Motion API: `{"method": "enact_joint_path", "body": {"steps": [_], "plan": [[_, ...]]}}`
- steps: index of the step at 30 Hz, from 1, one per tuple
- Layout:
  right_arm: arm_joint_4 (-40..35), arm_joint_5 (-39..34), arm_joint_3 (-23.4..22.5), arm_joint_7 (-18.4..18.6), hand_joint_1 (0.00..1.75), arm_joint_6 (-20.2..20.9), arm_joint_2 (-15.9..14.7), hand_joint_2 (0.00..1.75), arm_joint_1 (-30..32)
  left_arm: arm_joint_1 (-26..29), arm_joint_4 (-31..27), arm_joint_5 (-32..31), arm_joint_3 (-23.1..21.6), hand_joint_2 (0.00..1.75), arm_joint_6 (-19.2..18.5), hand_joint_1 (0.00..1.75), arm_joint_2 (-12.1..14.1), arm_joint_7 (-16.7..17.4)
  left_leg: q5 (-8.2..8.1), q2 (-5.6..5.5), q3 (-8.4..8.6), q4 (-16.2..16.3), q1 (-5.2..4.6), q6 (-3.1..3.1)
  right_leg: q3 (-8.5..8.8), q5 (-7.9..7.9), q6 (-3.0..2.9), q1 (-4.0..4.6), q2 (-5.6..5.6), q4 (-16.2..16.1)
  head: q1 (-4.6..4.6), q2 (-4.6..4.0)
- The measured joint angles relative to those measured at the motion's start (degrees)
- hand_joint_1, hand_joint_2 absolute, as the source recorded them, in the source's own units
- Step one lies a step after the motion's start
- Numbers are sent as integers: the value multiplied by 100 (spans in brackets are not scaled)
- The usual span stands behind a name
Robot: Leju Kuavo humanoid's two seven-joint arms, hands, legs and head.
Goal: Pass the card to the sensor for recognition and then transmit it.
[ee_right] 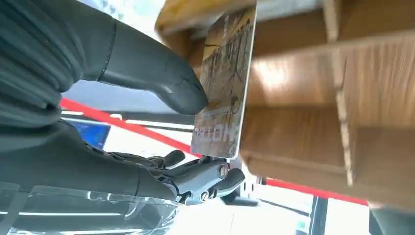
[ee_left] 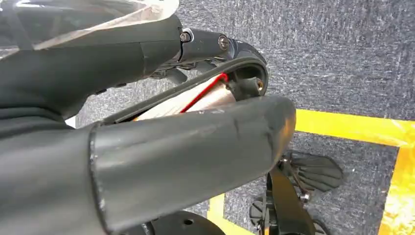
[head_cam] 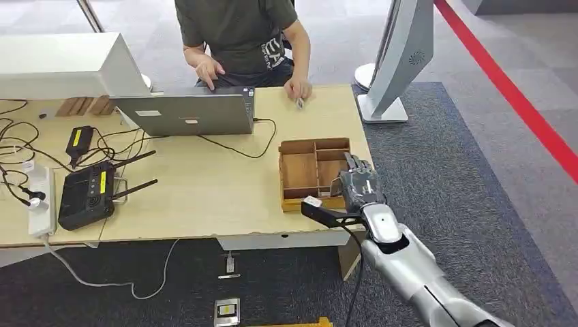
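A printed card (ee_right: 224,83) is held in my right hand over the wooden divided tray (head_cam: 300,170) at the right end of the table. My right hand (head_cam: 358,182) is at the tray's right side. Its thumb (ee_right: 181,93) presses on the card's printed face, and the darker fingers (ee_right: 205,176) lie close by the card's lower edge, pinching it. My left hand (ee_left: 186,147) hangs above the carpet and a yellow floor line, fingers apart, holding nothing.
A person sits behind the table with one hand on a grey laptop (head_cam: 187,112) and the other hand (head_cam: 298,88) next to a small object. A black router (head_cam: 88,194), a power strip and cables cover the left part. A white stand (head_cam: 392,61) rises at the table's right.
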Motion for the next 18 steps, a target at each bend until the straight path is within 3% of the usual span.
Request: {"method": "enact_joint_path", "body": {"steps": [8, 18], "plan": [[-737, 149, -168, 37, 175, 276, -197, 175, 19, 0, 0, -39, 0, 0, -2, 0, -2, -17, 0, 0, 0, 0, 0, 0, 1, 0, 0, 0, 0, 0, 0, 0], [-807, 123, -149, -125, 175, 37, -179, 175, -88, -2, 0, 39, 0, 0, 0, 0, -2, -33, 0, 0, -2, -1, 1, 0, 1, 0, 0, 0, 0, 1, 0, 0]]}}
